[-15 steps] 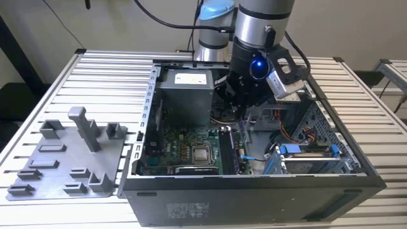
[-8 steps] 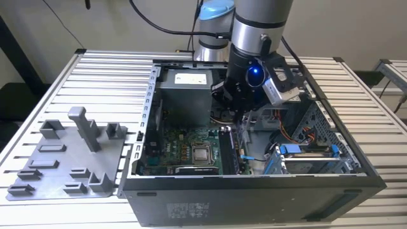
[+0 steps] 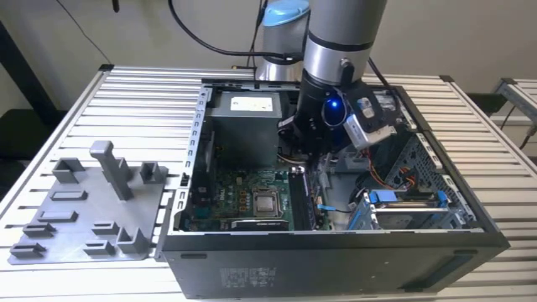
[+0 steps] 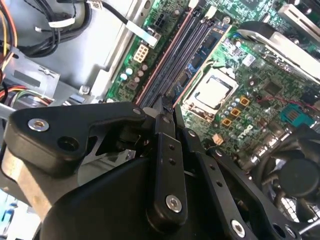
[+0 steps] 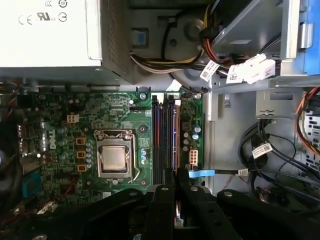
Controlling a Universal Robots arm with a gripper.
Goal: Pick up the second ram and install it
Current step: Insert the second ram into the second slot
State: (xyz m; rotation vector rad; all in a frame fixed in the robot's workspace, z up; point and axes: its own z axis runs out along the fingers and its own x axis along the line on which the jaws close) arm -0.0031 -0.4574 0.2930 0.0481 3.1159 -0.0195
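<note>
Exterior view: we see the arm reaching down into an open computer case lying on a slatted metal table.
Gripper: its body sits low inside the case, above the memory slots beside the processor socket; fingertips at and.
Jaws: in both wrist views we see the two black fingers drawn close together, almost parallel, with only a thin gap between them.
Second ram: we see a thin brownish edge pinched in that gap in the first wrist view, which we take to be the stick held edge-on; its dark chips show beyond the fingertips in the second wrist view.
Position of ram: directly over the row of slots, in line with them; whether it touches a slot we cannot tell.
Slots: long dark channels with reddish edges, running between the processor socket and the board's edge.
Motherboard: green, flat on the case floor.
Power supply: grey box at the far end of the case.
Holder tray: grey plastic with upright posts, on the table at the exterior view's left, beside the case.
</note>
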